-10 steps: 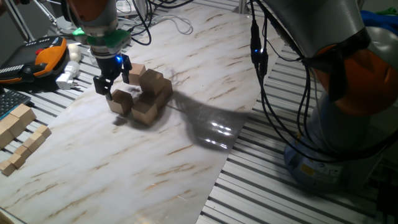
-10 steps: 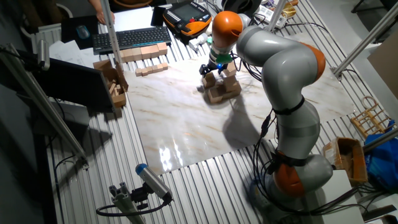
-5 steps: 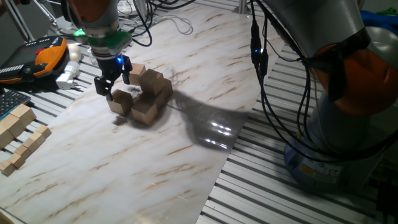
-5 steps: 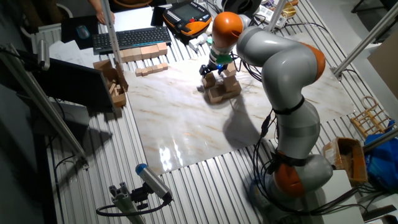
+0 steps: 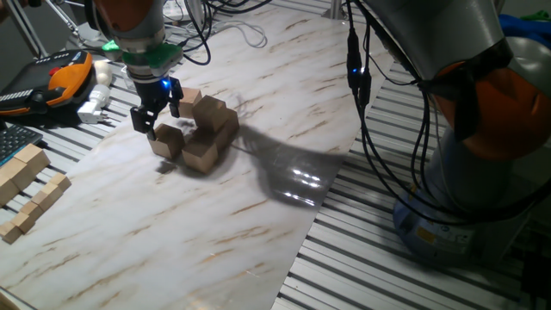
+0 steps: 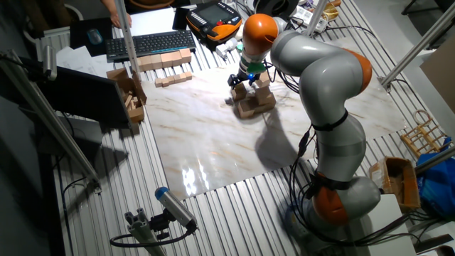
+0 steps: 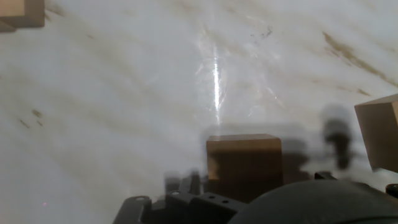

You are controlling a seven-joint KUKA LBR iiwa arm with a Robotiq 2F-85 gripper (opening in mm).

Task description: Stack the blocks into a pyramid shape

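Several light-tan wooden blocks stand in a tight cluster on the marble board (image 5: 258,207). The nearest-left block (image 5: 165,140) sits under my gripper (image 5: 156,118). Beside it are a front block (image 5: 202,155), a higher block (image 5: 215,116) and a back block (image 5: 188,101). The gripper's fingers stand apart, just above the left block, holding nothing. In the other fixed view the gripper (image 6: 242,77) hovers over the same cluster (image 6: 250,105). The hand view shows that block (image 7: 244,160) centred below, another block (image 7: 379,132) at the right edge and one (image 7: 22,12) at the top left.
Paler, flatter wooden pieces (image 5: 26,185) lie off the board at the left, also seen in the other fixed view (image 6: 163,60). An orange-black pendant (image 5: 60,77) and a white plug (image 5: 95,105) lie behind the cluster. A keyboard (image 6: 146,44) lies to the left of the pendant. Cables hang over the board's right edge.
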